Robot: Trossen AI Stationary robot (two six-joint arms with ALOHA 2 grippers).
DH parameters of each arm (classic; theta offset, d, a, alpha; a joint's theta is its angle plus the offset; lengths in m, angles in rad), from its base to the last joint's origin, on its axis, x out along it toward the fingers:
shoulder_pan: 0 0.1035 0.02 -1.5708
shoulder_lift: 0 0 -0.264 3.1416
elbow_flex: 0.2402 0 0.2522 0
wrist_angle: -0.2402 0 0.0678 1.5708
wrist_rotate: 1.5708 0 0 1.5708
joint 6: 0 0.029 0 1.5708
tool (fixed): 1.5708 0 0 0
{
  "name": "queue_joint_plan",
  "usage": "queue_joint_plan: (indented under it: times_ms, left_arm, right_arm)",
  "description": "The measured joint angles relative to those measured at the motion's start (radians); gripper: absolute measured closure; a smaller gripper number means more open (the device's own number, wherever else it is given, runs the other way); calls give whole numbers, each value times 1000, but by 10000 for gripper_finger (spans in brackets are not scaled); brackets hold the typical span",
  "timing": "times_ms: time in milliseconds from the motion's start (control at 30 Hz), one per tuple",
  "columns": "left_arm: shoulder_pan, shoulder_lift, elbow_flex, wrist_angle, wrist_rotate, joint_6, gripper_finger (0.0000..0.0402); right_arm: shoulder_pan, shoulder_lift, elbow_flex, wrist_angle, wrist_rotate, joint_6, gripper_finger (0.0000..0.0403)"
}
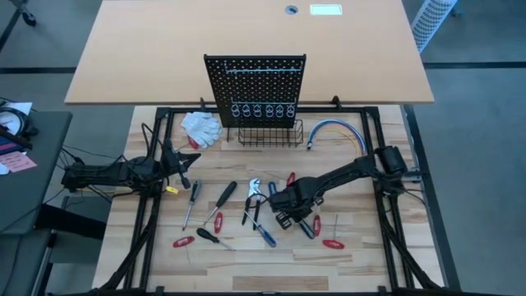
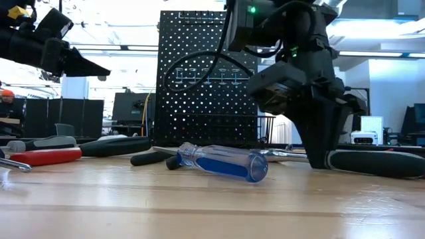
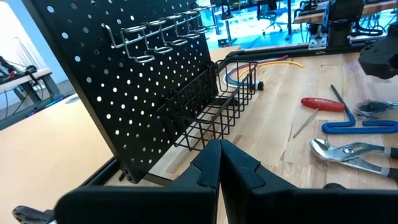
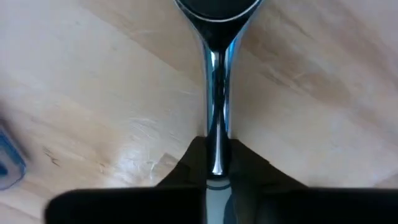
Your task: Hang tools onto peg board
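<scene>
The black peg board stands upright at the table's far middle, with a row of silver rings and a black wire basket at its foot. Several tools lie on the table in front of it. My right gripper is down at the table among them, shut on the silver shaft of a black-handled ratchet wrench. My left gripper is shut and empty, held in the air at the table's left and pointing toward the peg board. My right gripper pinches the ratchet wrench's silver shaft between its two fingers, a little way from the black handle. The fingers come from above, pointing down, and lie across the shaft. The handle lies level at the tabletop in the low view.
A clear blue-handled screwdriver, red-handled T-shaped hex keys, blue-handled pliers and a blue T-shaped hex key lie around my right gripper. White gloves lie left of the basket, and a curved blue cable right of it.
</scene>
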Motion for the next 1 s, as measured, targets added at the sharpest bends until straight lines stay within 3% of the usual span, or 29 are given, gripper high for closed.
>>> queue_joint_plan:
  times_ms: [233,433,533,833,1000]
  left_arm:
    - [0,0,0,3,0,0,402]
    - [0,0,0,3,0,0,402]
    - [0,0,0,3,0,0,402]
    - [0,0,0,5,0,-3,401]
    - [0,0,0,5,-1,-5,402]
  right_arm:
    - [-54,-151,-5,-43,96,-83,381]
    - [-109,-285,-2,-93,90,-140,381]
    - [-152,-326,69,-171,134,-227,381]
    - [-270,-209,447,-405,273,-735,381]
    - [-313,-75,583,-476,450,-1061,381]
